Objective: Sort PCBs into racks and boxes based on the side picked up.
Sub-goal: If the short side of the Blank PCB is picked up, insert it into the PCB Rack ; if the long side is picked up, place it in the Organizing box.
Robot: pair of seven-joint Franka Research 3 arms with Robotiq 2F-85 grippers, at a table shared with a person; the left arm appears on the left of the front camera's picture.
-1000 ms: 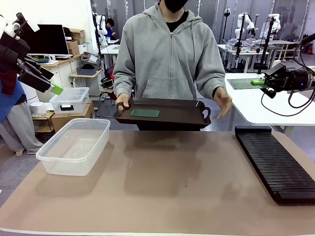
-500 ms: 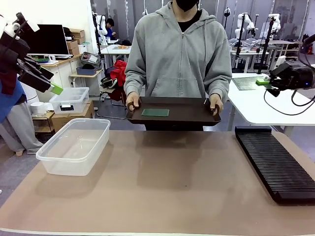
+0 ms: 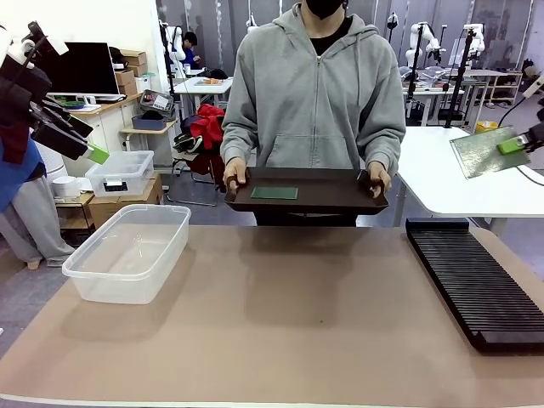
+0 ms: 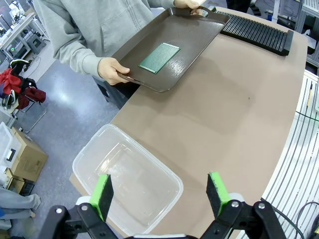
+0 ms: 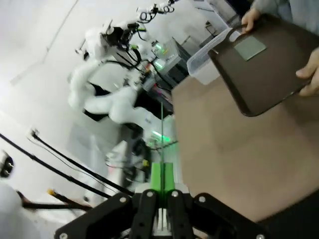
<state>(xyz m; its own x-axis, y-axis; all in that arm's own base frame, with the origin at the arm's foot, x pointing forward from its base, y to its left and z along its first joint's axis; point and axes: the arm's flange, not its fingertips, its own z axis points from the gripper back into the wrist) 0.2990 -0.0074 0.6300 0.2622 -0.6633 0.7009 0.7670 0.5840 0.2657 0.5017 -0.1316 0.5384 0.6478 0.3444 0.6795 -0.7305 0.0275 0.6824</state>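
Currently, stock at hand. Right gripper point(image 3: 514, 144): upper right of frame, pads pinched tight on edge of held PCB point(image 3: 478, 153), board tilted, well above table point(image 3: 297, 340). Second PCB point(image 3: 274, 193): flat on dark tray point(image 3: 340, 200), centre frame, tray gripped at both ends by person point(image 3: 314, 102) at far table edge. Rack point(image 3: 476, 285): lower right, no boards seen in slots, below & near held PCB. Tub point(image 3: 127, 246): left side, nothing inside. Left gripper point(image 4: 159, 191): fingers spread wide, nothing between, hanging over tub. Step judged: carry & place held PCB. Which face was taken can't be told, so dest. (rack vs tub) unsettled. For rack: turn board edge-down, line up w/ one slot, lower straight, let go only once seated. For tub: cross clear of tray & person, release low.
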